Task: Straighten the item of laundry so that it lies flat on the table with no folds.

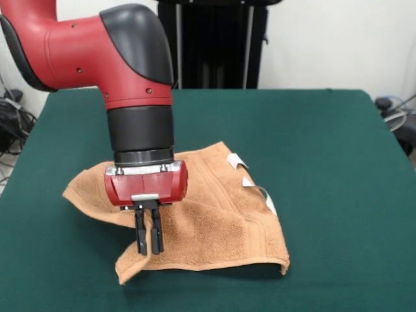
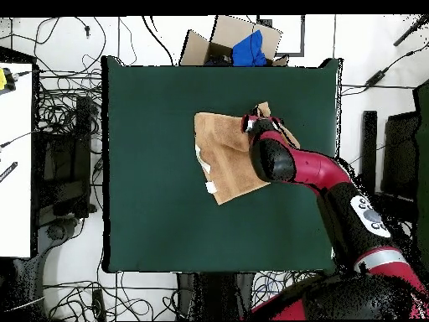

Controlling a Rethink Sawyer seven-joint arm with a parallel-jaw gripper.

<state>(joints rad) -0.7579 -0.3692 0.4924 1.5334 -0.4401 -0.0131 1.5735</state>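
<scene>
Towel point(image 1: 214, 221) rumpled, near edge curled; hand point(image 1: 149, 250) pressed together at folded corner; table point(image 1: 338, 149) open all round.

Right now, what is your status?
Gripper shut on towel near its front corner. Towel still folded, not flat. Table around it shows nothing in the way.

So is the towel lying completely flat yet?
No, the towel is still rumpled, with a corner folded over under the hand.

Tool point(image 1: 149, 240), fingers together, on rumpled towel point(image 1: 221, 214)
</scene>
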